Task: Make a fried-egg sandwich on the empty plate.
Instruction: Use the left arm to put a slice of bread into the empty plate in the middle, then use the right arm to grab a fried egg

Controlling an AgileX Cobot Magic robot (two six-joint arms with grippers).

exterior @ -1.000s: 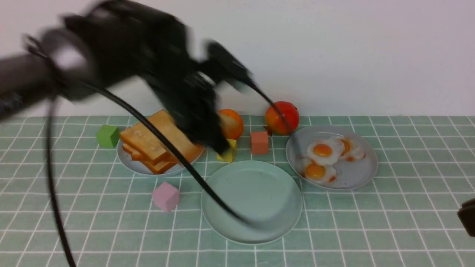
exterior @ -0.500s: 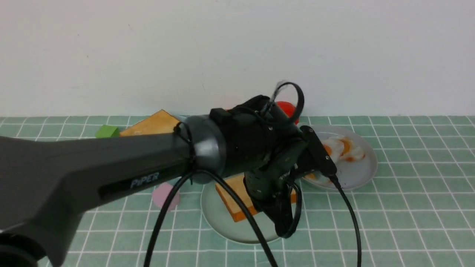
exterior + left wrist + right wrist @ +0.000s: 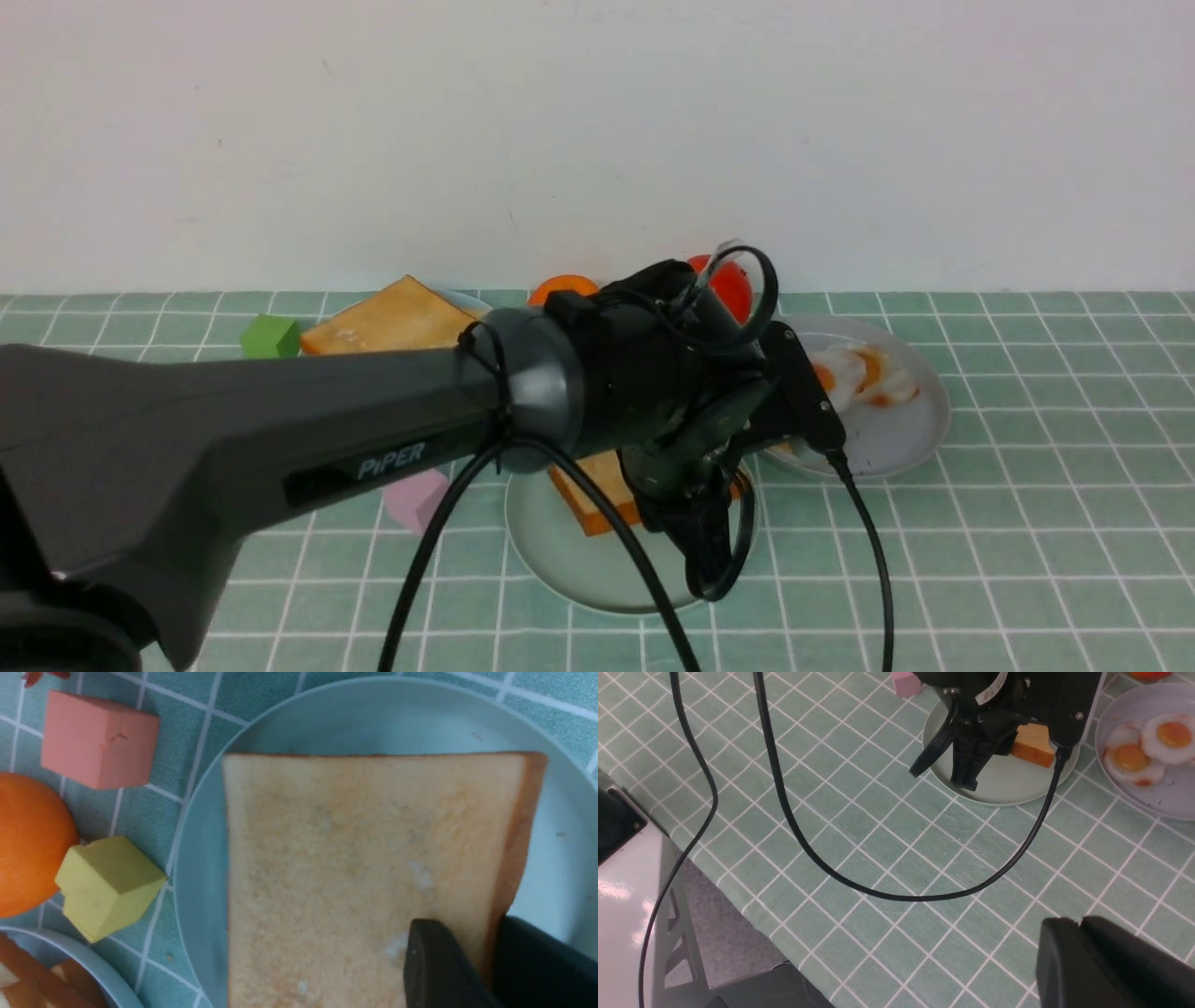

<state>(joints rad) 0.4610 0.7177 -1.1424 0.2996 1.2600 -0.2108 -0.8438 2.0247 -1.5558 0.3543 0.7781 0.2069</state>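
My left gripper (image 3: 486,945) is shut on one edge of a golden-brown toast slice (image 3: 364,868) and holds it over the mint-green plate (image 3: 201,858). In the front view the arm hides most of the slice (image 3: 588,485) and part of the plate (image 3: 560,560). I cannot tell whether the slice touches the plate. No egg lies on the slice. Fried eggs (image 3: 868,373) lie on a blue-grey plate (image 3: 896,439) to the right. More toast (image 3: 392,322) is stacked at the back left. My right gripper (image 3: 1080,924) is shut and empty, above the tablecloth.
An orange (image 3: 28,844), a yellow block (image 3: 107,886) and a salmon block (image 3: 98,737) lie just behind the mint-green plate. A pink block (image 3: 415,495), a green block (image 3: 269,336) and a tomato (image 3: 733,285) are nearby. A black cable (image 3: 887,893) hangs over the front of the table.
My left arm swung from the toast stack to the mint-green plate with one slice in its grip. In the last half second it shifted only slightly.
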